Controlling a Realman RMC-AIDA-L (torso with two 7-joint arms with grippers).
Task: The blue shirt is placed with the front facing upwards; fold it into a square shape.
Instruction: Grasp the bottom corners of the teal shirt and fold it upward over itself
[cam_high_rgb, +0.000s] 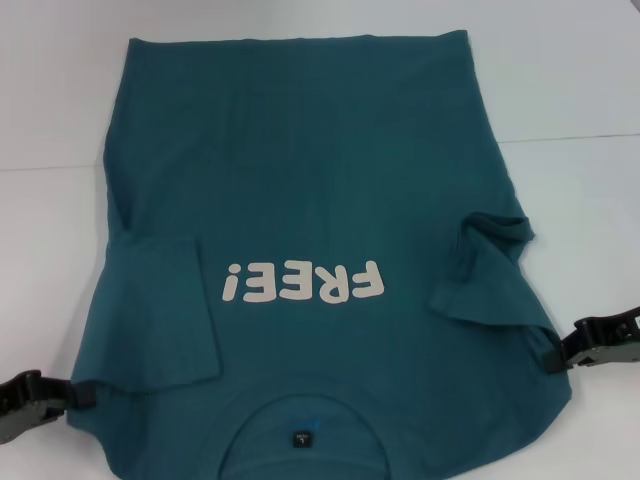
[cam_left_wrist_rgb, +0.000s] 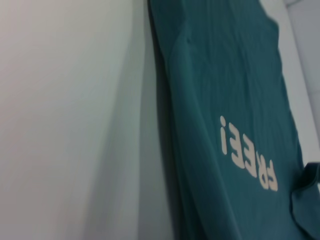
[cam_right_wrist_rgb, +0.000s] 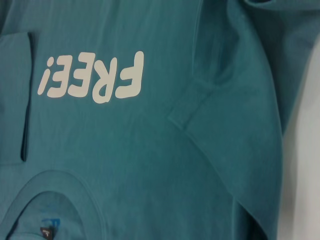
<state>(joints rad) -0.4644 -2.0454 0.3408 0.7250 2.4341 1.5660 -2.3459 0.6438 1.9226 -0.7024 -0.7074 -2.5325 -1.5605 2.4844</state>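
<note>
Shirt fabric lay spread front-up across the white tabletop (cam_high_rgb: 590, 90), the blue shirt (cam_high_rgb: 300, 170) with its "FREE!" lettering (cam_high_rgb: 303, 283) reading upside down from the head camera and the neck label (cam_high_rgb: 301, 438) at the near edge. Both short sleeves were folded inward over the chest: the left sleeve (cam_high_rgb: 165, 310) flat, the right sleeve (cam_high_rgb: 490, 275) rumpled and partly raised. The left claw (cam_high_rgb: 75, 393) sat at the shirt's shoulder edge, with the folded sleeve just inward of it; the right claw (cam_high_rgb: 555, 355) sat at the opposite shoulder edge, the rumpled sleeve just inward and beyond it. Each claw touched the cloth edge, and its fingers were closed on fabric. The hem lay far beyond both claws.

The step in hand looked like a shoulder-to-hem fold. To do it well, both claws should pinch all layers at matching points, lift together, and carry evenly toward the hem, keeping tension across the shirt so the sleeves stay tucked
</note>
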